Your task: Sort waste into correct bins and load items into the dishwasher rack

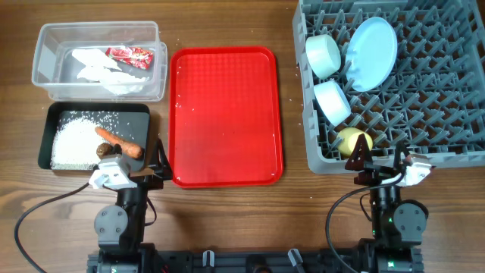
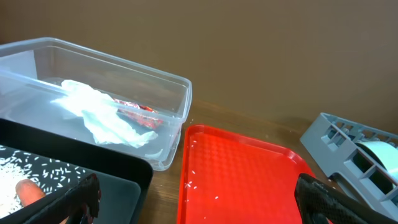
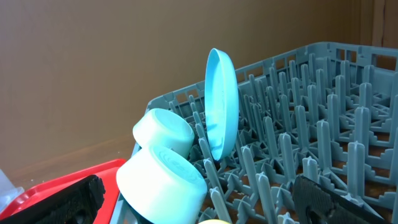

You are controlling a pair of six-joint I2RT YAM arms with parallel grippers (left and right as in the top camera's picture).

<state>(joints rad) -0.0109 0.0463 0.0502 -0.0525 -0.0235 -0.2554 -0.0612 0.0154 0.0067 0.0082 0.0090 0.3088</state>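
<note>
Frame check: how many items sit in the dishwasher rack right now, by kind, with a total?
Pale blue plate: 1
Pale bowls: 2
Yellow cup: 1
Total in the rack: 4

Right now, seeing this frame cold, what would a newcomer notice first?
The bright red tray lies mid-table. Right of it, the grey dishwasher rack holds a pale blue plate on edge, two bowls and a yellow cup. On the left, the clear tub holds white paper and a red wrapper, the black tub rice and a carrot.
</note>
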